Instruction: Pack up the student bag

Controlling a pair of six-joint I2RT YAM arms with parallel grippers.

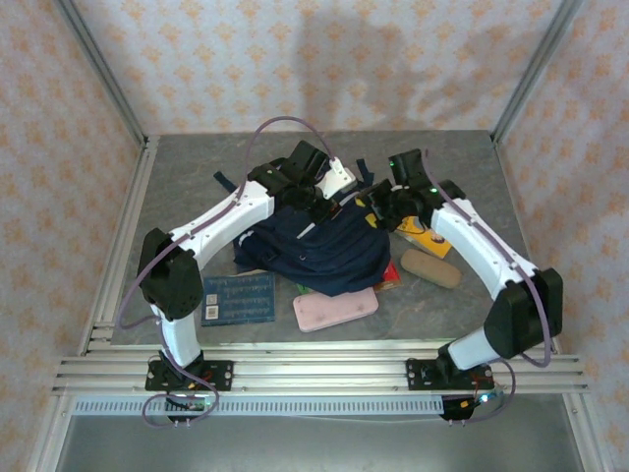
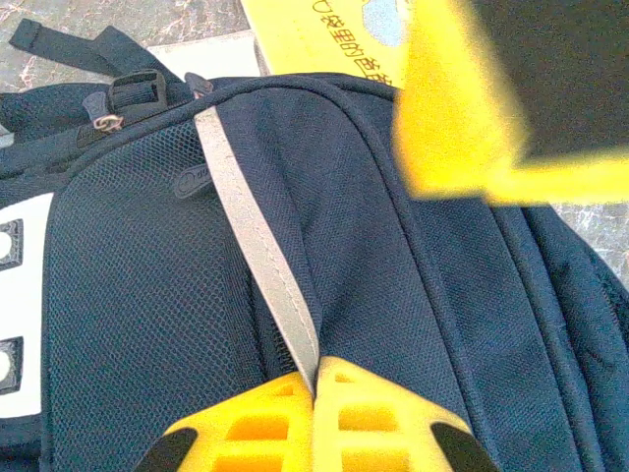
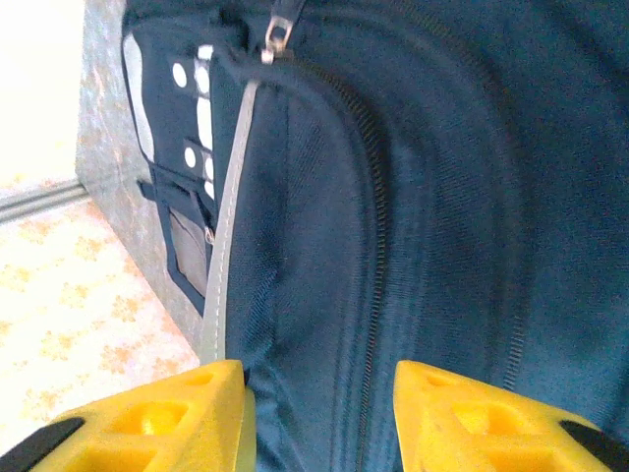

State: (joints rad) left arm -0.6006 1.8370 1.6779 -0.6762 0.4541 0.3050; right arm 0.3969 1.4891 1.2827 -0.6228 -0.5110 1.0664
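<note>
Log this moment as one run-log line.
left end effector: shut on student bag, at grey stripe | right end effector: open, straddling bag fabric

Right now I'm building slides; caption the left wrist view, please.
Left claw pinched shut on the grey stripe of the navy student bag.

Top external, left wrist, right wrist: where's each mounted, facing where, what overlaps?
Top external: above and behind the bases, looking down at the table; left arm, right arm, student bag between them.
Left wrist: on the left arm, looking down at the bag; own jaws shut on its grey stripe.
Right wrist: on the right arm, looking along the bag's zipper; own jaws apart over the fabric.
Shared: all three see the bag.
</note>
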